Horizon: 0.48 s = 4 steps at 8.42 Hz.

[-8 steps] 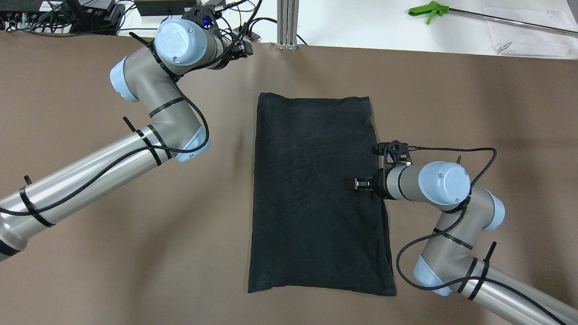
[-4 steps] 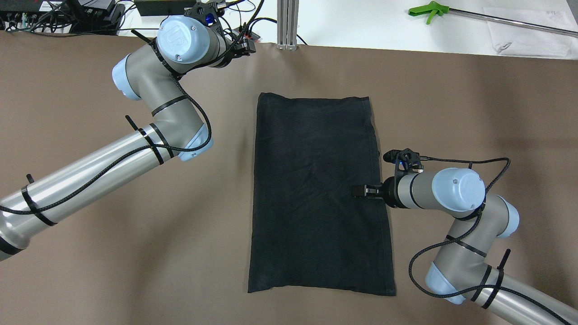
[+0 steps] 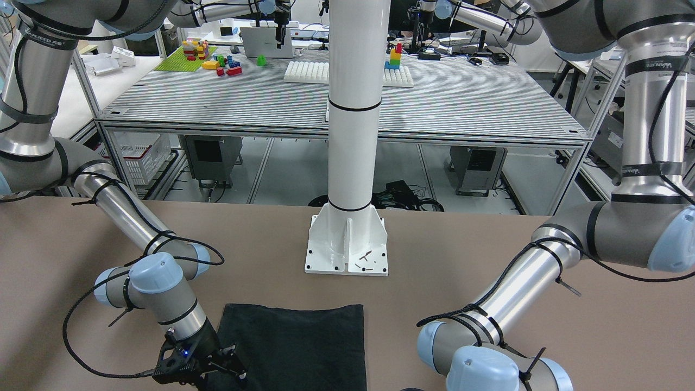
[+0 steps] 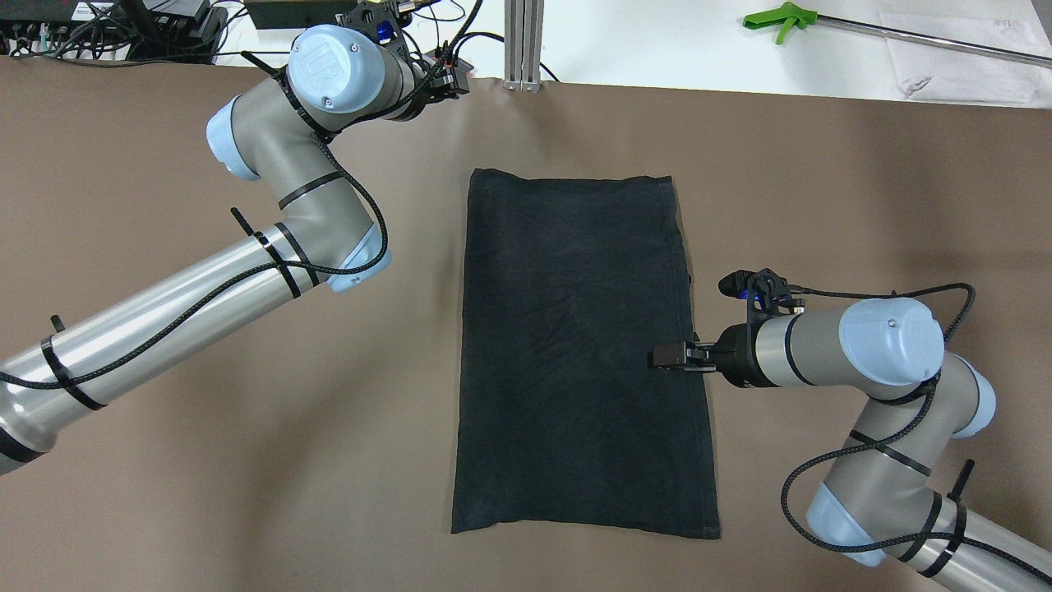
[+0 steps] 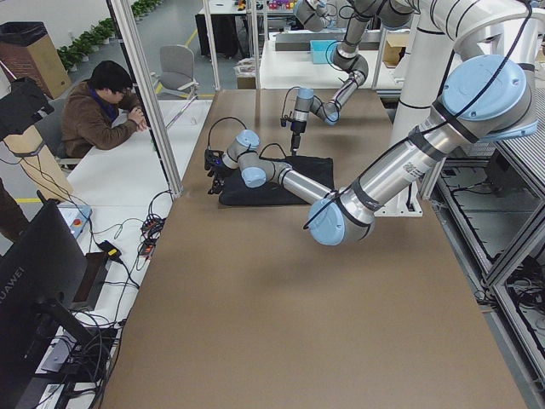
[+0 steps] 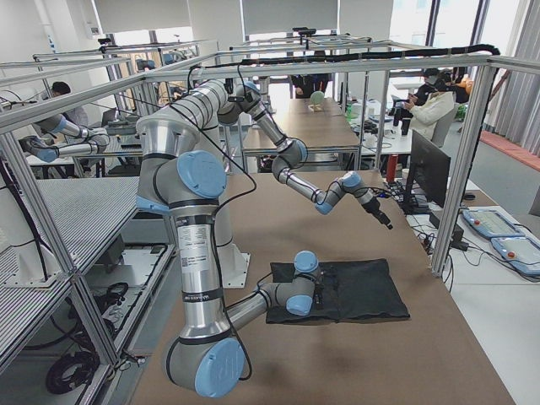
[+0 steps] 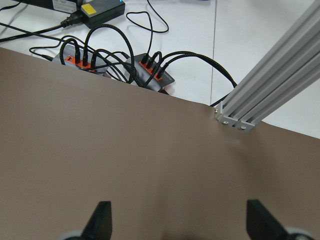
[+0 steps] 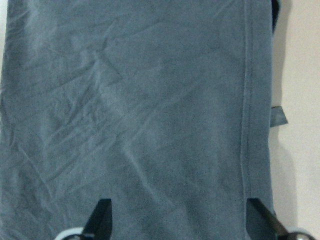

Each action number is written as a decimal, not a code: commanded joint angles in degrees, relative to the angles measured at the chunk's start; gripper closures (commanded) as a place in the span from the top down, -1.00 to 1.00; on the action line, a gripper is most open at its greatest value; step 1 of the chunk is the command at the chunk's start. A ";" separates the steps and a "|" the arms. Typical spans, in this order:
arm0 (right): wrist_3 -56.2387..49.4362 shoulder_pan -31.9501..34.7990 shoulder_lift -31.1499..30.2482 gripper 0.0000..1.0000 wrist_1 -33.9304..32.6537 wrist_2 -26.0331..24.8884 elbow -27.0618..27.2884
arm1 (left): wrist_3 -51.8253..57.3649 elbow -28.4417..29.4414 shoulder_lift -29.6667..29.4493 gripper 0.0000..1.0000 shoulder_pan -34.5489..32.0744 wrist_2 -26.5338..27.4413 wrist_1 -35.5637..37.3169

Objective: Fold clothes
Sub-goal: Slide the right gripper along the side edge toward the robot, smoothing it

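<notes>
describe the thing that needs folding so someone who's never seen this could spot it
Start with the wide brown table: spread flat in its middle is a black garment, a tall rectangle with a stitched hem along one long side. The right pincer is poised over that edge, and the garment is the only soft, dark thing on the plain brown top.

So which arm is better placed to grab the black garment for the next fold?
Right: the right tool is open over the garment's right edge; the left tool is off it, by the table's far edge.
</notes>
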 commanded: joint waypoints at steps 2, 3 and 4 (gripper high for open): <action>0.66 -0.58 -0.58 0.89 0.21 0.07 1.20 | -0.01 0.07 0.04 0.90 -0.08 -0.02 0.00; 2.58 -1.37 -0.40 0.89 0.38 -0.02 0.93 | -0.01 -0.02 0.04 0.89 0.00 -0.02 0.00; 3.21 -2.77 -0.48 0.89 0.47 -0.54 0.41 | -0.01 -0.02 0.04 0.90 0.00 -0.02 0.00</action>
